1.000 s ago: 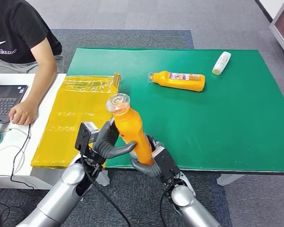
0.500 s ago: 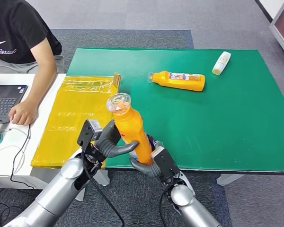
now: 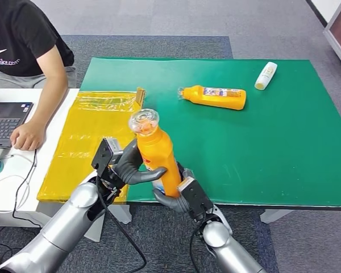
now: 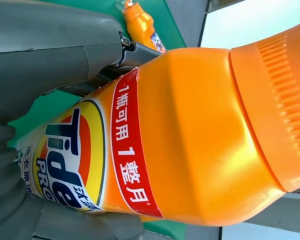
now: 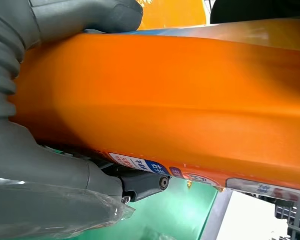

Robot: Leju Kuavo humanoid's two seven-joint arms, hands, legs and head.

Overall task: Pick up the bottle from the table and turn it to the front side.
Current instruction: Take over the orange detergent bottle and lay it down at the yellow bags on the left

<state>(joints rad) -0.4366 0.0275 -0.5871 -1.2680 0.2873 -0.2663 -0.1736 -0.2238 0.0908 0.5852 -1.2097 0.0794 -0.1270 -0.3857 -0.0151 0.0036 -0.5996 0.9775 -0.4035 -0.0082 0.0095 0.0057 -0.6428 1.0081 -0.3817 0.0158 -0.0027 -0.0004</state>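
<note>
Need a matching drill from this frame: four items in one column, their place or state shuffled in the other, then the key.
Items:
1. held orange bottle
2. second orange bottle
3. white bottle
4. yellow sheet

States:
A. lies near the green mat's far right corner
B. spread flat beside the green mat
C. upright between left hand and right hand
D. lies on its side mid-mat

Pairs: 1-C, 2-D, 3-A, 4-B

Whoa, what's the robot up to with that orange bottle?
It holds an orange detergent bottle off the green table with both hands, the left hand around its middle and the right hand at its base. A second orange bottle and a small white one lie on the table. A person uses a laptop nearby.
</note>
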